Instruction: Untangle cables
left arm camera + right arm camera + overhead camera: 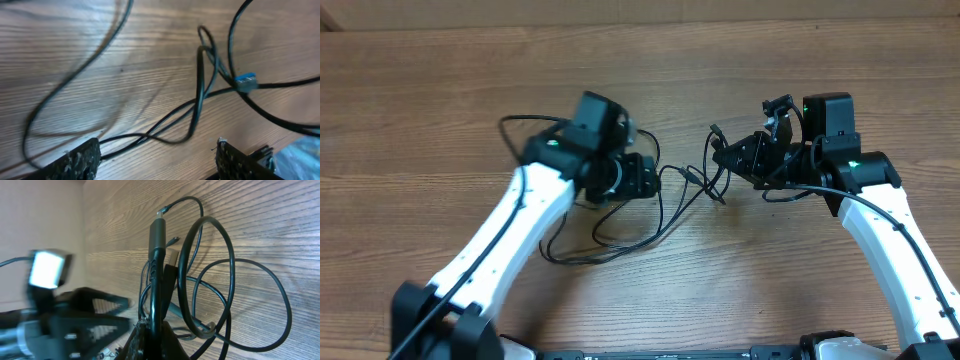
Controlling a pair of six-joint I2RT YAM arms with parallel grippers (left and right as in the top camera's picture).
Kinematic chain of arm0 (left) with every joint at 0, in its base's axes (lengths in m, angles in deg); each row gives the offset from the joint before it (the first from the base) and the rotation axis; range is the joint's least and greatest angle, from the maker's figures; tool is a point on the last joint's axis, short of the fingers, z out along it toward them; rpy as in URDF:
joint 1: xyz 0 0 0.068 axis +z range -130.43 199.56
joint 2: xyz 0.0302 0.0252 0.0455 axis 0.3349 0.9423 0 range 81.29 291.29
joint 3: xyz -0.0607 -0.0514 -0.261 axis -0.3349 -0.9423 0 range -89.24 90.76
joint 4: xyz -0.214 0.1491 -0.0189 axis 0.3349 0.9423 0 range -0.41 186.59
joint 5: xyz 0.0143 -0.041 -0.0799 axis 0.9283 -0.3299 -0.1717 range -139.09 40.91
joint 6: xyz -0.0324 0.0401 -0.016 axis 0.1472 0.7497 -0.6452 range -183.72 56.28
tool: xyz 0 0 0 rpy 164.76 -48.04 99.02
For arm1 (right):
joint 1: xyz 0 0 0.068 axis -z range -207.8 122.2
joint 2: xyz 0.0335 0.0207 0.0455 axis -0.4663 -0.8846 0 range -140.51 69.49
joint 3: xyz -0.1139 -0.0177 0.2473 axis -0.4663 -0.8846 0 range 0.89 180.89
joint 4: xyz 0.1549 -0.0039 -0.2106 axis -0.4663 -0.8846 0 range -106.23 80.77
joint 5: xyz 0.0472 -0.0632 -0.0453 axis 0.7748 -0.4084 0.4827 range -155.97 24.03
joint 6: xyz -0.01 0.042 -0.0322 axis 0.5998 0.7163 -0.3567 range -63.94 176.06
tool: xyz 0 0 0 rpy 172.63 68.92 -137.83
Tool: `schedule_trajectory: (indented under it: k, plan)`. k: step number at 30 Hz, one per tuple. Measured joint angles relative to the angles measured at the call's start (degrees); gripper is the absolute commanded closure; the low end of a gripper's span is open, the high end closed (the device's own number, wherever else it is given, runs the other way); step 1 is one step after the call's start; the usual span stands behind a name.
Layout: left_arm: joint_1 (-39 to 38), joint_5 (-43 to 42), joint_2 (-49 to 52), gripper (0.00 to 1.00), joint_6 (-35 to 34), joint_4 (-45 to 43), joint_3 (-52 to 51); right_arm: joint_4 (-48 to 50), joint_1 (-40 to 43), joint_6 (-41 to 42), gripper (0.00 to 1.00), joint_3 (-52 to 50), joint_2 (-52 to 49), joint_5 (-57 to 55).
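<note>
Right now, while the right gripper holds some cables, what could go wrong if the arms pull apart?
The right gripper seems to clamp several strands of the cables, so pulling may tighten the crossed loops. The blue plug lies among crossing strands and could snag. The open left gripper may close on two strands together.

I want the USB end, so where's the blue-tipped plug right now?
In the left wrist view, the blue plug sits upper right, where several cables cross, ahead of the open left gripper and toward its right finger's side.
</note>
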Motion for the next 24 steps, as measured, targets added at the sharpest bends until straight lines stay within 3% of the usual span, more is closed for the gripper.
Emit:
schedule_trajectory:
  k: [1, 4, 5, 14, 18, 19, 20, 21, 22, 24]
  plan:
    - [-0.9, 0.1, 1.3, 0.37, -0.7, -0.9, 0.0, 0.0, 0.0, -0.1, 0.96, 0.0, 0.0, 0.1]
    - [-3.3, 0.1, 5.0, 0.85, -2.7, -4.6, -0.1, 0.0, 0.0, -0.1, 0.95, 0.0, 0.0, 0.2]
    - [-3.8, 0.0, 5.8, 0.96, -2.8, -5.4, -0.1, 0.0, 0.0, -0.2, 0.92, 0.0, 0.0, 0.2]
    - [-6.2, 1.7, 9.4, 0.96, -2.6, -7.2, -0.2, -4.0, 0.0, 0.8, 0.78, 0.0, 0.0, -6.3]
    - [-5.3, 3.9, 8.7, 0.96, -1.1, -4.7, 0.0, -7.4, 0.0, 4.2, 0.48, 0.0, 0.0, -12.5]
    - [-4.7, 4.7, 7.7, 0.96, -0.6, -3.8, 0.2, -8.0, 0.0, 4.4, 0.37, 0.0, 0.0, -14.3]
    - [-4.3, 5.1, 7.0, 0.96, -0.4, -3.3, 0.5, -8.3, 0.0, 5.2, 0.17, 0.0, 0.0, -15.0]
    - [-3.7, 5.6, 5.6, 0.96, 0.2, -3.1, 1.0, -8.5, 0.0, 5.5, 0.05, 0.0, -0.1, -15.8]
    - [-3.3, 6.1, 4.3, 0.96, 0.6, -3.1, 1.5, -8.6, 0.0, 5.9, 0.0, 0.0, -0.2, -16.5]
    - [-2.6, 6.8, 1.1, 0.96, 1.3, -3.1, 2.6, -8.6, 0.0, 6.2, 0.0, 0.0, -0.7, -17.4]
